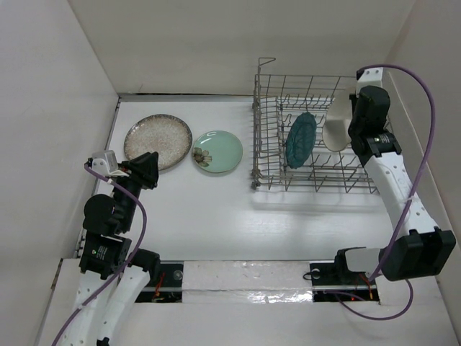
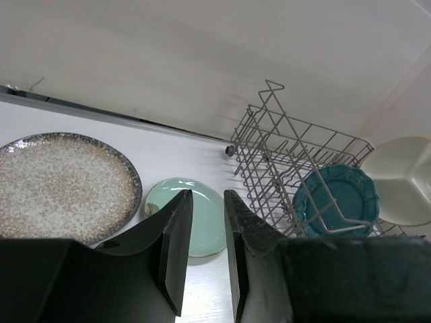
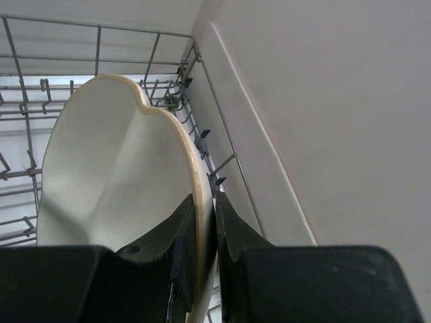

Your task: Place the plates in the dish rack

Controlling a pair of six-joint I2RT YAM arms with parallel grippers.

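The left gripper hovers with jaws slightly parted and empty, near the rim of the speckled beige plate. That plate lies flat on the table beside the mint green flower plate. Farther right, the dish rack holds the dark teal scalloped plate on edge. The right gripper clenches the rim of the cream divided plate, which is held upright above the rack's right end.
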